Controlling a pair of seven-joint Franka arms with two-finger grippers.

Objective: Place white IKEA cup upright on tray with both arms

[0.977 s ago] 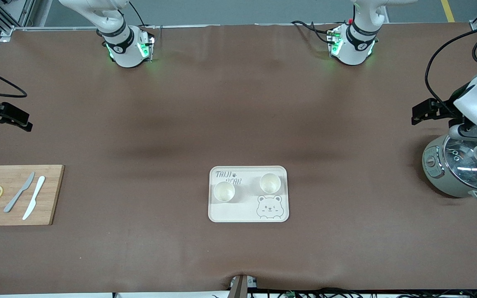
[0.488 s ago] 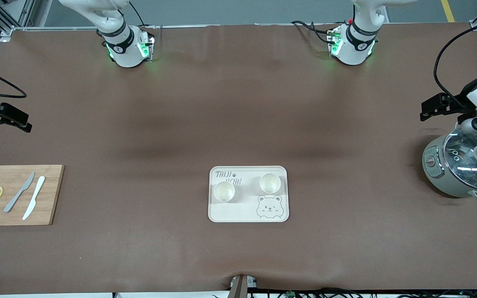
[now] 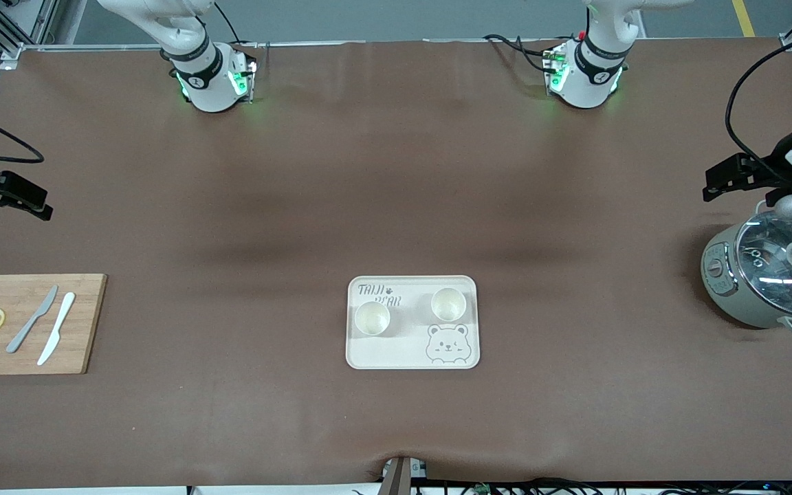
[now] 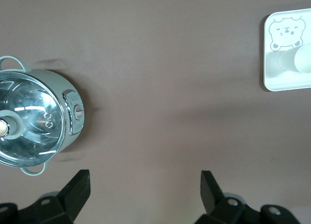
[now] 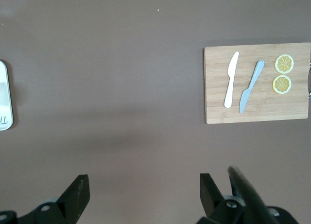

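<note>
The cream tray with the bear face lies mid-table, toward the front camera. Two white cups stand upright on it, one beside the lettering and one above the bear. My left gripper hangs open and empty at the left arm's end of the table, beside the cooker. In its wrist view the left gripper is over bare cloth, with the tray and a cup at the frame's edge. My right gripper waits open at the right arm's end; its wrist view shows the right gripper over bare cloth, with the tray's rim at the frame's edge.
A grey-green rice cooker with a glass lid stands at the left arm's end. A bamboo cutting board at the right arm's end carries two knives and two lemon slices.
The left arm has barely moved. The right arm, the tray and both cups have not moved.
</note>
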